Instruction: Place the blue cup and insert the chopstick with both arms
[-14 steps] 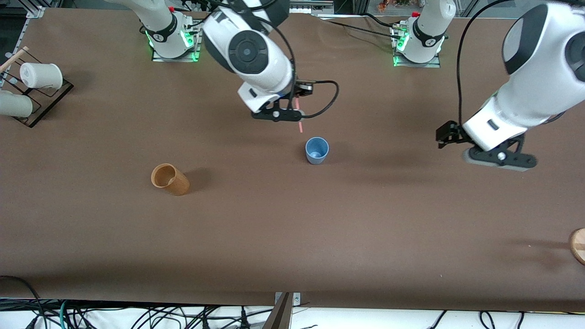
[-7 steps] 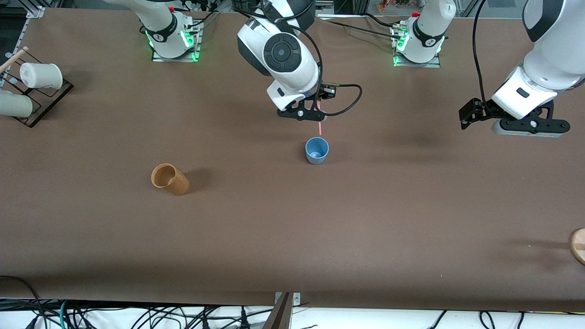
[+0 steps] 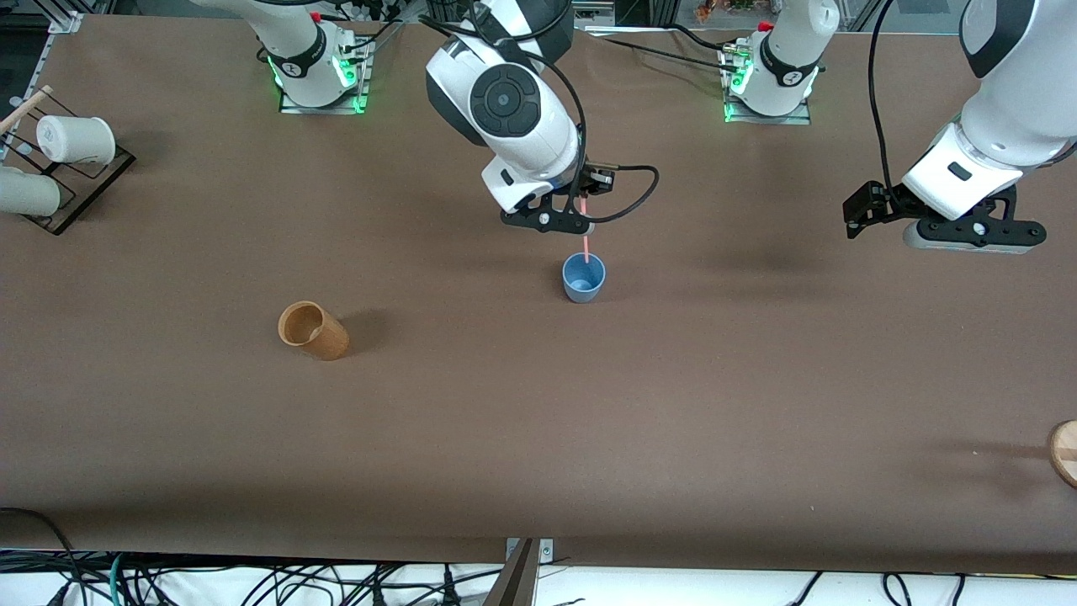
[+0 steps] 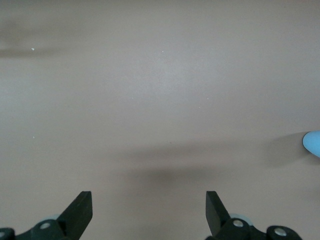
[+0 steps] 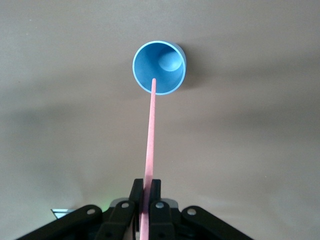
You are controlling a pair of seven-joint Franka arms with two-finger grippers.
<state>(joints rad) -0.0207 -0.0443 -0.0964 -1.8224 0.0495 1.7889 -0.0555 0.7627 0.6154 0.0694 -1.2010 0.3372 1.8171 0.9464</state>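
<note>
Blue cup [image 3: 583, 278]: light blue, tapered, upright on the brown table [image 3: 538, 421], mouth up, near the middle of the table's length and somewhat toward the edge where the arm bases stand; nothing rests inside it; its edge also shows in the left wrist view [image 4: 313, 142].

Chopstick [image 3: 586, 246]: thin pink stick, held near upright over the cup; in the right wrist view its lower tip [image 5: 153, 80] lies within the outline of the cup's mouth [image 5: 159, 67], though whether it has passed below the rim cannot be told.

Right gripper [image 3: 580, 220]: over the blue cup; fingers [image 5: 156, 192] clenched on the upper part of the chopstick.

Left gripper [image 3: 968, 240]: waiting over bare table toward the left arm's end, well apart from the cup; fingers [image 4: 80, 210] spread wide, grasping nothing.

Tan cup [image 3: 313, 330]: upright, nearer to the front camera than the blue cup, toward the right arm's end.

White cups [image 3: 74, 139]: two, on a black wire rack [image 3: 84, 189] at the right arm's end, near the base-side corner.

Round wooden item [image 3: 1064, 453]: partly cut off at the left arm's end edge.
</note>
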